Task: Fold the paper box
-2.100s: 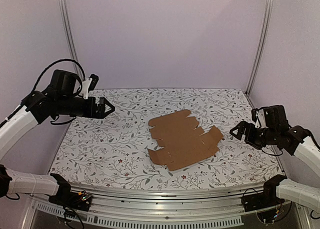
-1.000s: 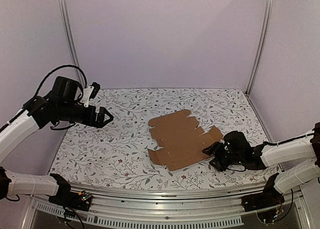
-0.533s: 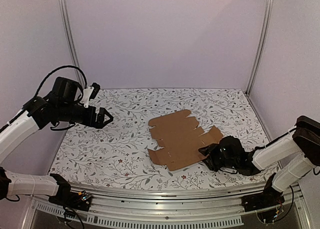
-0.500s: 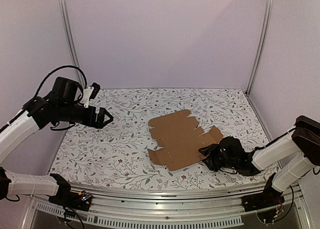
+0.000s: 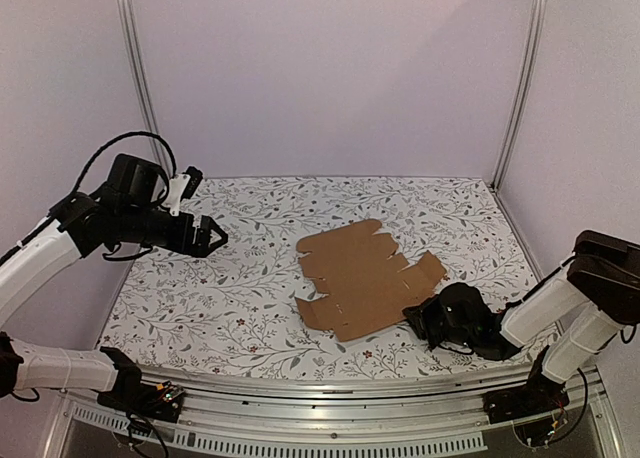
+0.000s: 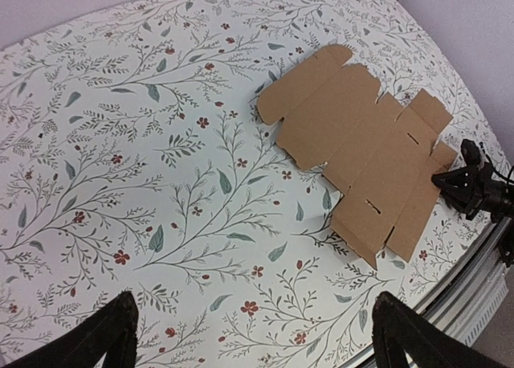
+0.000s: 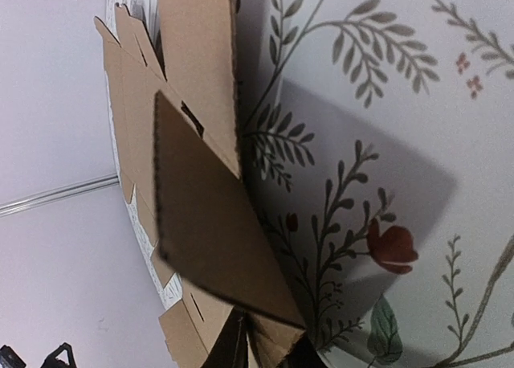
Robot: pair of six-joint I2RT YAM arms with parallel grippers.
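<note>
- Since the earlier frames, the right arm has swung in from the right edge of the table [image 5: 230, 308] and dropped low. The right gripper [image 5: 413, 316] now sits at the near-right end of the paper box [image 5: 366, 277]. The sheet itself has not shifted, and the left arm has barely moved.
- Still an unfolded flat sheet, the paper box lies right of the table's centre. Its long axis slants from far-left toward the near-right corner.
- Seen from the right wrist, one flap [image 7: 209, 231] tilts up off the table and casts a shadow. Its lower edge runs between the dark fingertips [image 7: 234, 342], which look pinched on it.
- The left gripper [image 5: 213, 238] hovers by the left edge, well apart from the sheet, with its fingers [image 6: 108, 340] spread wide and empty.
- The coming move is likely the right gripper lifting the whole sheet off the table, still unfolded. The right arm is far nearer, so the left would have to cross over to help.
</note>
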